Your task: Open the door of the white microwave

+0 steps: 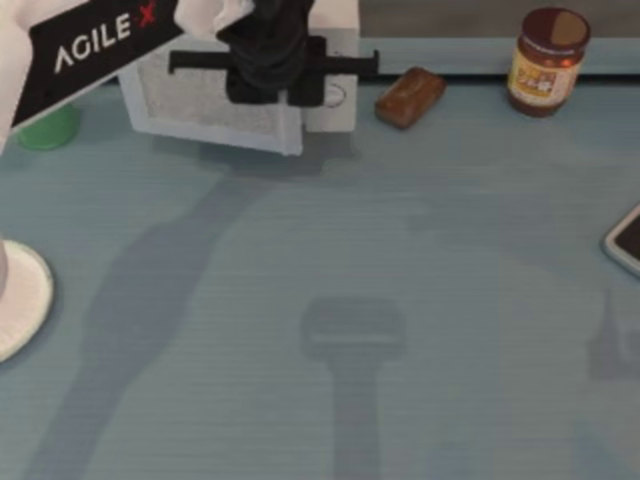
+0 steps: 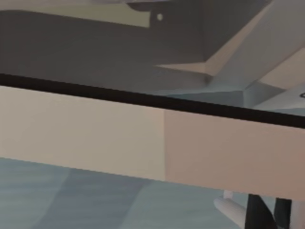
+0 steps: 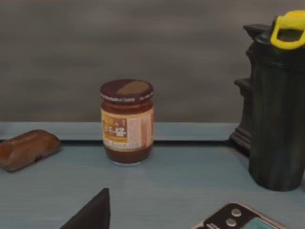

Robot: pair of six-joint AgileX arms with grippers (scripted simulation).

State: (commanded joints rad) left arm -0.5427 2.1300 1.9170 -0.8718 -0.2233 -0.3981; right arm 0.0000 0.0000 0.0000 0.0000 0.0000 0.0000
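The white microwave (image 1: 335, 40) stands at the back left of the table. Its door (image 1: 205, 100), a white panel with a grey mesh window, is swung out at an angle from the body. My left gripper (image 1: 275, 65) hovers over the door's free edge. In the left wrist view its dark fingers (image 2: 259, 214) show at the lower right, under the door's pale edge (image 2: 143, 138). My right gripper (image 3: 143, 223) is out of the top view; its wrist view shows one dark fingertip (image 3: 97, 212) off to the side, holding nothing.
A brown bread loaf (image 1: 410, 97) lies just right of the microwave, and a sauce jar (image 1: 547, 62) stands further right. There is a green cup (image 1: 48, 128) at the back left, a white round plate (image 1: 20, 300) at the left edge, a phone (image 1: 628, 238) at the right edge and a black bottle (image 3: 276, 105).
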